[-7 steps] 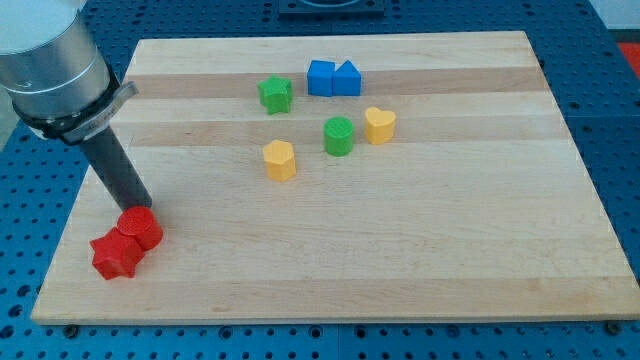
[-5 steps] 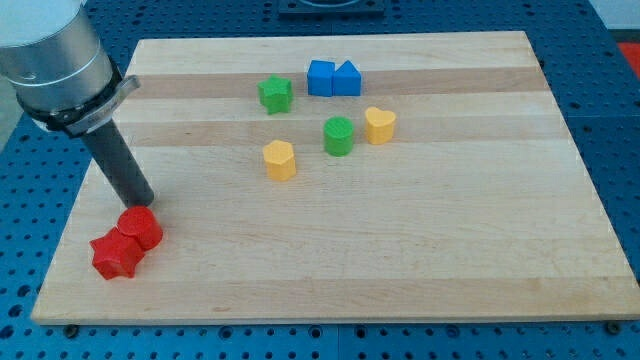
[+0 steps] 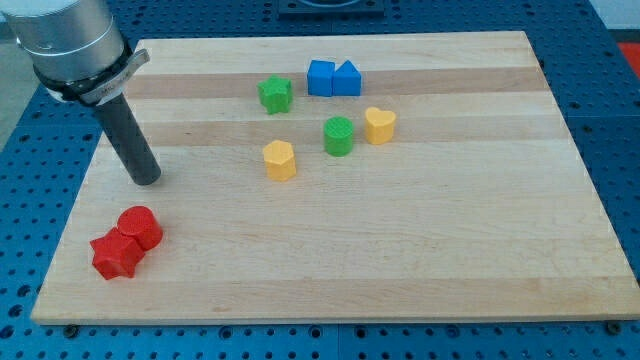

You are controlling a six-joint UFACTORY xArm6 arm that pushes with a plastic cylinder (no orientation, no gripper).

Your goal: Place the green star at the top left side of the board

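The green star [image 3: 275, 94] lies on the wooden board [image 3: 400, 250] near the top middle, just left of two touching blue blocks [image 3: 333, 78]. My tip [image 3: 146, 180] rests on the board at the left side, well to the lower left of the green star and a little above the red blocks. It touches no block.
A red cylinder [image 3: 139, 227] and a red star [image 3: 115, 256] touch each other at the lower left. A green cylinder [image 3: 339, 136], a yellow heart [image 3: 379, 125] and a yellow hexagonal block [image 3: 280, 160] lie below the green star, to its right.
My tip has moved up and slightly right, away from the red cylinder it was next to. No block has moved.
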